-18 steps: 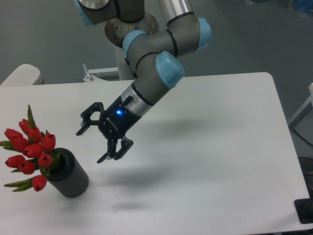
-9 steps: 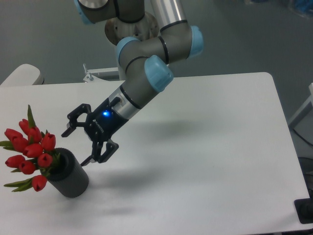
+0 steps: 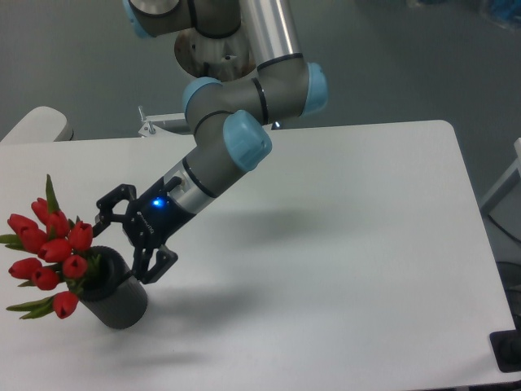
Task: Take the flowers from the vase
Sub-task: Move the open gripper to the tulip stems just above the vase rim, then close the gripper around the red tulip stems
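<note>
at the far left of the white table (image 3: pixel 342 244) the flowers (image 3: pixel 50 247) stand in the vase (image 3: pixel 114 292): red tulip buds crowded together, leaning out to the left over the rim, with one pointed green leaf sticking up behind them and more green tips poking out low on the left. the vase is a dark grey cylinder, tilted a little in this view, its base near the table's front edge. no label or print can be seen on it.

just right of the flowers is the gripper (image 3: pixel 126 238), black, with its two fingers spread wide apart and nothing between them. the upper finger sits close to the topmost buds; the lower finger overlaps the vase's upper right rim in the picture, though whether it touches cannot be told. a small blue light glows on the gripper body. any lettering on that body is too small to read.

further right and up, the arm (image 3: pixel 220 155) slants toward the back of the table, grey with pale blue joint caps, to a silver link that runs out of the top of the picture.
</note>
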